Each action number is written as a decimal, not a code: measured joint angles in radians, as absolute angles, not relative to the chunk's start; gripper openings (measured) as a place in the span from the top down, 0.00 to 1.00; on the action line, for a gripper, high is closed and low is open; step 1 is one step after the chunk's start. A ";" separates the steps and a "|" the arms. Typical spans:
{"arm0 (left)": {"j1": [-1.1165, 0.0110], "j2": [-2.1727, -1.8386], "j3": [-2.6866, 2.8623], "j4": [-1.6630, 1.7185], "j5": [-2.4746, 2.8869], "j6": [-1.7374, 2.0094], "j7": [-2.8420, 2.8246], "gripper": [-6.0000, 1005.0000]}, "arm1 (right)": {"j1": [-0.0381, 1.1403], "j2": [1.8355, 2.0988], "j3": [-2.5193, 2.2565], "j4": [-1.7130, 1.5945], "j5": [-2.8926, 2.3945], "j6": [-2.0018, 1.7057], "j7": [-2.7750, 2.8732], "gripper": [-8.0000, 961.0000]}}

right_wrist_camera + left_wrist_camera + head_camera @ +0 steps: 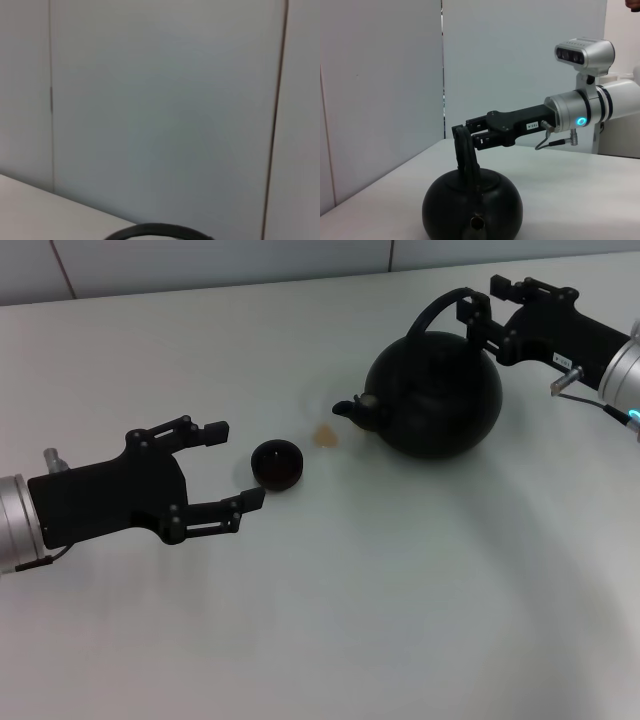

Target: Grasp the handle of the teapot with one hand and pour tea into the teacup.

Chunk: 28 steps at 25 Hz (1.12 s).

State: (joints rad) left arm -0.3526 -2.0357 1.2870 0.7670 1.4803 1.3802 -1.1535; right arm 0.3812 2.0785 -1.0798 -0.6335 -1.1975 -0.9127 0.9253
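The big round black teapot point(435, 395) stands on the white table point(400, 590). Its thin black arched handle point(440, 308) is by the part-open right gripper point(472, 320). The tiny dark teacup point(276, 462) sits near the spout, beside the wide-open, empty left gripper point(232, 462).

Robot test bench/lab, not a home or kitchen: a plain white table point(330, 620) is sitting vs. flat, undecorated pale wall panels point(520, 60) w/ vertical seams showing, no household fittings on display. A silver and black arm w/ a glowing blue indicator ring point(581, 121), an exposed cable point(555, 142) and a sensor module point(584, 51) on a post is reaching over the tabletop. Only props: black teapot point(435, 395) and small teacup point(277, 462), standing on the bare surface.
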 joint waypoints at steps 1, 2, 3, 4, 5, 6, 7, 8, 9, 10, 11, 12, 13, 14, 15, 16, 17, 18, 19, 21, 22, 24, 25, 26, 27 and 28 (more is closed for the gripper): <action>-0.353 -2.036 1.287 0.767 1.480 1.381 -1.154 0.14 | 0.381 2.078 -1.080 -0.633 -1.197 -0.913 0.925 0.45; -0.354 -2.036 1.287 0.767 1.480 1.381 -1.153 0.14 | 0.379 2.079 -1.080 -0.634 -1.197 -0.916 0.925 0.44; -0.354 -2.036 1.287 0.767 1.480 1.382 -1.153 0.14 | 0.377 2.078 -1.080 -0.633 -1.197 -0.916 0.925 0.43; -0.355 -2.036 1.287 0.767 1.480 1.382 -1.154 0.14 | 0.376 2.078 -1.080 -0.633 -1.197 -0.916 0.926 0.42; -0.355 -2.035 1.287 0.767 1.480 1.383 -1.154 0.14 | 0.372 2.079 -1.080 -0.630 -1.197 -0.917 0.926 0.41; -0.355 -2.035 1.287 0.767 1.480 1.383 -1.154 0.14 | 0.372 2.079 -1.080 -0.630 -1.197 -0.917 0.926 0.40; -0.355 -2.035 1.287 0.767 1.480 1.383 -1.155 0.14 | 0.369 2.079 -1.080 -0.629 -1.197 -0.918 0.926 0.39; -0.355 -2.035 1.287 0.767 1.480 1.383 -1.156 0.14 | 0.365 2.079 -1.080 -0.629 -1.197 -0.920 0.926 0.38; -0.355 -2.035 1.287 0.767 1.480 1.383 -1.157 0.14 | 0.361 2.079 -1.080 -0.630 -1.197 -0.922 0.926 0.36; -0.355 -2.035 1.287 0.767 1.480 1.384 -1.157 0.14 | 0.352 2.080 -1.080 -0.634 -1.197 -0.930 0.922 0.35; -0.354 -2.035 1.288 0.767 1.480 1.385 -1.157 0.14 | 0.352 2.080 -1.080 -0.634 -1.197 -0.930 0.922 0.33; -0.353 -2.036 1.288 0.767 1.480 1.385 -1.157 0.14 | 0.347 2.081 -1.080 -0.635 -1.197 -0.935 0.915 0.31; -0.351 -2.037 1.288 0.767 1.480 1.385 -1.157 0.14 | 0.340 2.082 -1.080 -0.635 -1.194 -0.943 0.902 0.28; -0.349 -2.038 1.288 0.767 1.480 1.385 -1.157 0.14 | 0.335 2.083 -1.080 -0.637 -1.191 -0.948 0.892 0.26; -0.348 -2.039 1.287 0.767 1.480 1.385 -1.156 0.14 | 0.322 2.085 -1.079 -0.644 -1.188 -0.956 0.873 0.23; -0.347 -2.039 1.287 0.767 1.480 1.385 -1.155 0.14 | 0.322 2.085 -1.079 -0.644 -1.188 -0.956 0.873 0.21; -0.346 -2.040 1.287 0.767 1.480 1.386 -1.155 0.14 | 0.310 2.086 -1.079 -0.652 -1.187 -0.971 0.866 0.18; -0.345 -2.040 1.287 0.767 1.480 1.387 -1.155 0.14 | 0.310 2.086 -1.079 -0.652 -1.187 -0.971 0.866 0.17; -0.345 -2.040 1.287 0.767 1.480 1.387 -1.154 0.14 | 0.306 2.086 -1.079 -0.654 -1.187 -0.980 0.865 0.16; -0.343 -2.041 1.287 0.767 1.480 1.388 -1.155 0.14 | 0.295 2.086 -1.076 -0.659 -1.187 -1.005 0.864 0.16; -0.343 -2.042 1.287 0.767 1.480 1.388 -1.155 0.14 | 0.291 2.086 -1.073 -0.659 -1.187 -1.024 0.863 0.16; -0.340 -2.045 1.287 0.767 1.480 1.389 -1.156 0.14 | 0.280 2.083 -1.066 -0.659 -1.187 -1.073 0.856 0.16; -0.338 -2.045 1.287 0.769 1.480 1.390 -1.157 0.14 | 0.273 2.081 -1.062 -0.658 -1.187 -1.101 0.852 0.16; -0.336 -2.046 1.287 0.771 1.480 1.392 -1.159 0.14 | 0.263 2.080 -1.054 -0.659 -1.187 -1.141 0.848 0.16; -0.334 -2.047 1.287 0.774 1.480 1.396 -1.160 0.14 | 0.256 2.080 -1.043 -0.661 -1.189 -1.172 0.848 0.16; -0.333 -2.047 1.287 0.775 1.480 1.401 -1.159 0.14 | 0.247 2.079 -1.030 -0.662 -1.194 -1.209 0.848 0.16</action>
State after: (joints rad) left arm -0.3333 -2.0473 1.2869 0.7753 1.4802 1.4009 -1.1594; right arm 0.2475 2.0792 -1.0301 -0.6625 -1.1939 -1.2088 0.8480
